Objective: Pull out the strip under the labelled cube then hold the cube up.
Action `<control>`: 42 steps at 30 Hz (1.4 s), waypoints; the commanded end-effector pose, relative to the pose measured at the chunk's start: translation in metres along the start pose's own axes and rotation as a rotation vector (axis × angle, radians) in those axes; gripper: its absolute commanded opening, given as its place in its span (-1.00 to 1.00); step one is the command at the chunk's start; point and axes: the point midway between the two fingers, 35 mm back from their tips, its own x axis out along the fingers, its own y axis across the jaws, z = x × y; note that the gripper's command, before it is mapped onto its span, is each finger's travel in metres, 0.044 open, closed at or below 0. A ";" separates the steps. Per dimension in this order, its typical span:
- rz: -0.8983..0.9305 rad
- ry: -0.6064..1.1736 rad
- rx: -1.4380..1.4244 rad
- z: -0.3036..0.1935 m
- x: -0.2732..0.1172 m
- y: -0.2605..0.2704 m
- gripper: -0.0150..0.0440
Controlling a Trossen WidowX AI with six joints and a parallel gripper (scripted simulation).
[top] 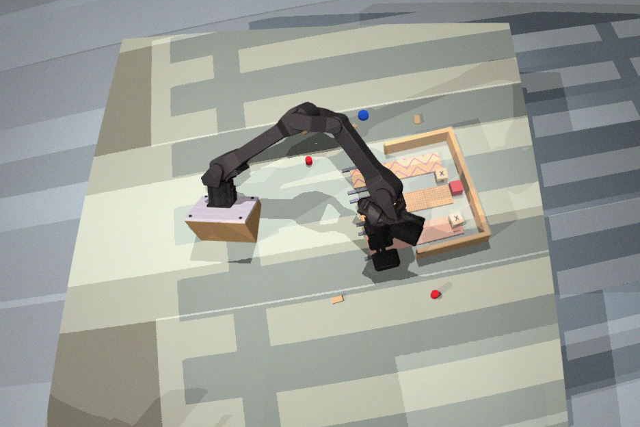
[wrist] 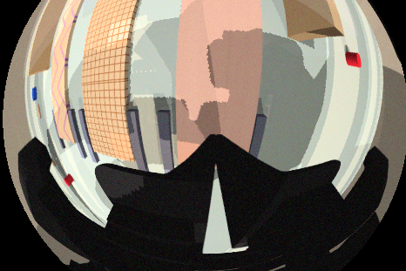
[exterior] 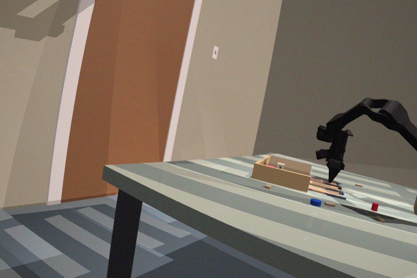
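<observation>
Top view: pale wooden cube marked X [top: 456,218] sits on far end of smooth pink strip [top: 434,230] [exterior: 316,180] [wrist: 218,18], inside three-sided wooden frame [top: 468,189] [exterior: 279,175] [wrist: 314,10]. Black gripper [top: 381,240] [exterior: 330,181] [wrist: 214,139] closed, apparently empty, over strip's near end. Pull looks unfinished; cube pickup, hold-up remain.

Matte black arm [top: 359,150] [exterior: 346,115], chunky rounded joints
</observation>
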 end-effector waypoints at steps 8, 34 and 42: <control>0.004 0.003 0.000 -0.016 0.004 0.000 -0.49; 0.003 0.005 0.002 -0.056 0.005 0.000 -0.49; 0.003 0.006 0.002 -0.067 0.006 -0.001 -0.49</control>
